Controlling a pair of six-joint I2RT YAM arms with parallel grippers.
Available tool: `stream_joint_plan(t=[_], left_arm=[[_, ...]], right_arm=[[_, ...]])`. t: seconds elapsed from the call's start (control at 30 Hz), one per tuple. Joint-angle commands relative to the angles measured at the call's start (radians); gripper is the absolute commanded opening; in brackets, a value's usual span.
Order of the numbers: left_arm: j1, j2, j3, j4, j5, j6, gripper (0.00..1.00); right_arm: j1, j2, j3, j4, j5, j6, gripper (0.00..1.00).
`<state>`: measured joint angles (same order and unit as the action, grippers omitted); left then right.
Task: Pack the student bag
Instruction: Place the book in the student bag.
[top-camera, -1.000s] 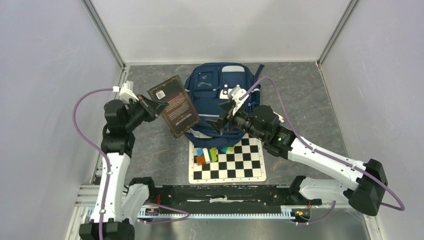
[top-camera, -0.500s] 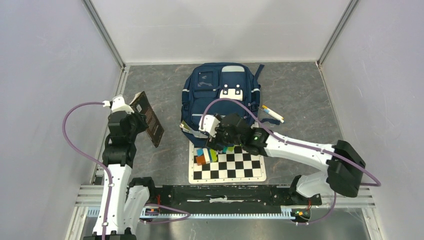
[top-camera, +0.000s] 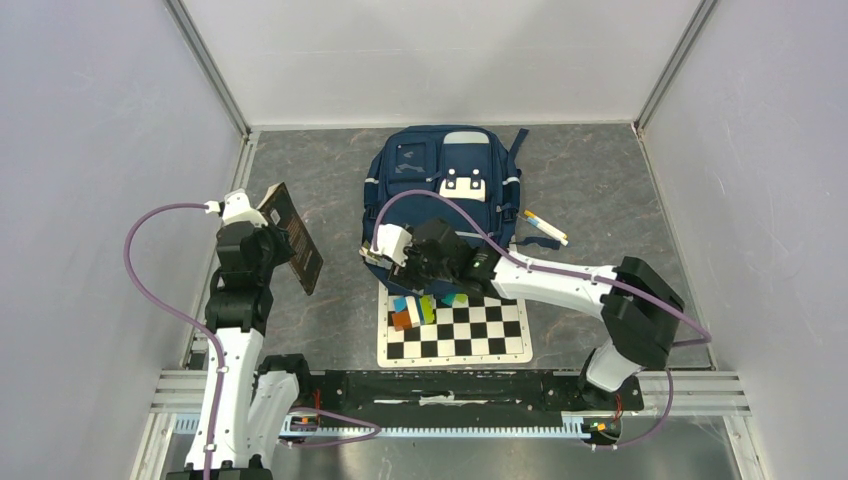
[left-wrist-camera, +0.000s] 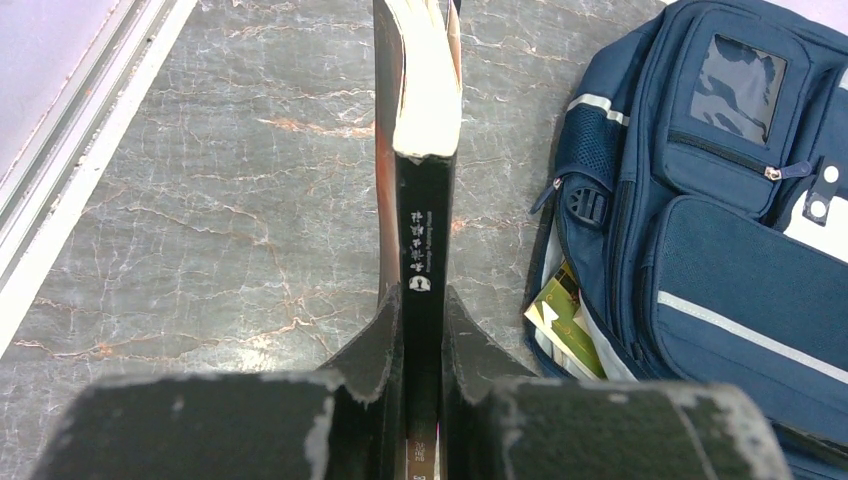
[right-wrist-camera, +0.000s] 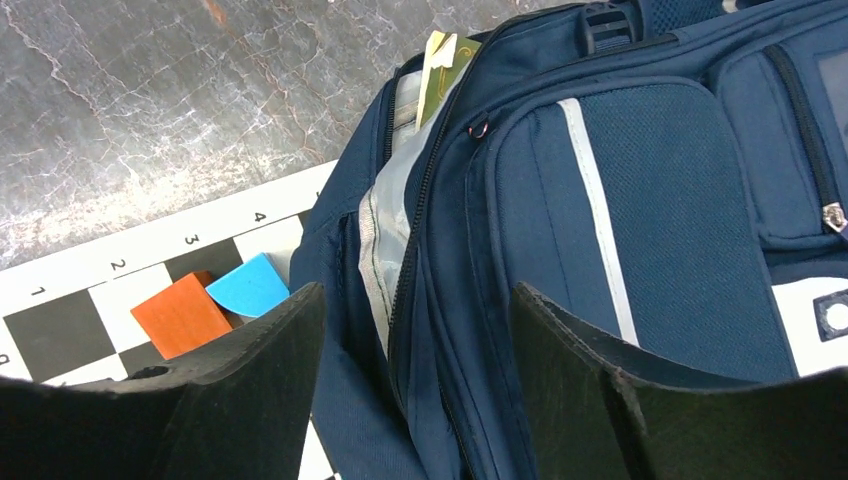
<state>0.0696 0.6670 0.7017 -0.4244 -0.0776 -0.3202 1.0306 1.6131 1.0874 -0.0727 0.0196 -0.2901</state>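
Observation:
The student bag (top-camera: 440, 185) lies flat at the table's middle back, a navy backpack with grey stripes. Its main zip gapes along the lower left side, where a green booklet (left-wrist-camera: 563, 312) pokes out; the booklet also shows in the right wrist view (right-wrist-camera: 446, 66). My left gripper (top-camera: 276, 246) is shut on a dark book (top-camera: 298, 240), held edge-on above the floor to the left of the bag. In the left wrist view the book's spine (left-wrist-camera: 425, 230) runs between the fingers. My right gripper (top-camera: 378, 258) is open, its jaws straddling the bag's open zip edge (right-wrist-camera: 420, 250) without closing on it.
A checkerboard mat (top-camera: 480, 330) lies in front of the bag, with coloured blocks (top-camera: 415, 308) at its far left; an orange block (right-wrist-camera: 180, 315) and a blue block (right-wrist-camera: 250, 285) are beside my right gripper's left finger. Markers (top-camera: 545, 227) lie right of the bag. Walls enclose three sides.
My right arm swung from above the bag's middle down to its lower left edge. My left arm drew the book back to the left and turned it edge-on.

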Motion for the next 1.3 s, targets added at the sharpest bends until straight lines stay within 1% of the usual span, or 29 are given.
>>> stream_joint_plan(t=[0.0, 0.07, 0.13, 0.23, 0.27, 0.4, 0.43, 0.5, 0.6, 0.67, 0.73, 0.8, 0.83, 0.9, 0.97, 1.0, 1.07, 1.13, 1.2, 1.27], left_arm=[[-0.004, -0.006, 0.019, 0.092, -0.006, 0.035, 0.04], [-0.004, -0.005, 0.021, 0.093, 0.000, 0.031, 0.04], [-0.005, -0.003, 0.021, 0.098, 0.030, 0.021, 0.04], [-0.004, 0.005, 0.019, 0.127, 0.137, -0.010, 0.05], [-0.004, 0.014, 0.023, 0.133, 0.174, -0.017, 0.07], [-0.004, 0.063, 0.040, 0.150, 0.397, -0.024, 0.08], [-0.005, 0.068, 0.044, 0.149, 0.436, -0.026, 0.08], [-0.004, 0.067, 0.054, 0.148, 0.517, -0.026, 0.08], [-0.004, 0.055, 0.067, 0.169, 0.676, -0.026, 0.05], [-0.004, 0.053, 0.072, 0.203, 0.810, -0.065, 0.03], [-0.004, 0.055, 0.059, 0.290, 0.948, -0.160, 0.02], [-0.007, 0.066, 0.036, 0.391, 1.046, -0.260, 0.02], [-0.010, 0.077, 0.027, 0.444, 1.092, -0.307, 0.02], [-0.022, 0.105, 0.020, 0.484, 1.152, -0.351, 0.02], [-0.050, 0.153, 0.020, 0.490, 1.204, -0.369, 0.02], [-0.086, 0.181, 0.022, 0.490, 1.226, -0.376, 0.02], [-0.171, 0.257, 0.026, 0.485, 1.223, -0.374, 0.02], [-0.266, 0.365, 0.052, 0.444, 1.183, -0.335, 0.02], [-0.345, 0.470, 0.109, 0.354, 1.139, -0.267, 0.02], [-0.394, 0.540, 0.149, 0.345, 1.073, -0.252, 0.02]], right_arm=[[0.002, 0.037, 0.061, 0.003, 0.008, -0.013, 0.66], [0.002, 0.046, 0.074, -0.005, 0.034, -0.018, 0.50], [0.002, 0.043, 0.085, -0.007, 0.059, -0.023, 0.31], [0.002, 0.030, 0.111, -0.008, 0.115, -0.026, 0.03], [0.002, 0.024, 0.122, -0.012, 0.154, -0.021, 0.00], [-0.001, -0.010, 0.173, -0.022, 0.348, -0.003, 0.00], [-0.003, -0.020, 0.183, -0.022, 0.408, -0.001, 0.00], [-0.017, -0.037, 0.201, -0.025, 0.481, 0.002, 0.00], [-0.059, -0.057, 0.232, -0.032, 0.510, 0.010, 0.00], [-0.085, -0.056, 0.268, -0.044, 0.510, 0.015, 0.00], [-0.103, -0.051, 0.300, -0.053, 0.505, 0.017, 0.00], [-0.120, -0.046, 0.328, -0.054, 0.502, 0.028, 0.00], [-0.129, -0.044, 0.342, -0.053, 0.498, 0.036, 0.00], [-0.143, -0.032, 0.375, -0.053, 0.505, 0.049, 0.00], [-0.152, -0.018, 0.411, -0.053, 0.515, 0.058, 0.00], [-0.153, -0.014, 0.431, -0.053, 0.517, 0.058, 0.00], [-0.153, -0.009, 0.460, -0.051, 0.504, 0.064, 0.00], [-0.153, -0.014, 0.473, -0.038, 0.492, 0.072, 0.00], [-0.153, -0.017, 0.487, -0.032, 0.490, 0.075, 0.00], [-0.152, -0.021, 0.494, -0.032, 0.487, 0.074, 0.00]])
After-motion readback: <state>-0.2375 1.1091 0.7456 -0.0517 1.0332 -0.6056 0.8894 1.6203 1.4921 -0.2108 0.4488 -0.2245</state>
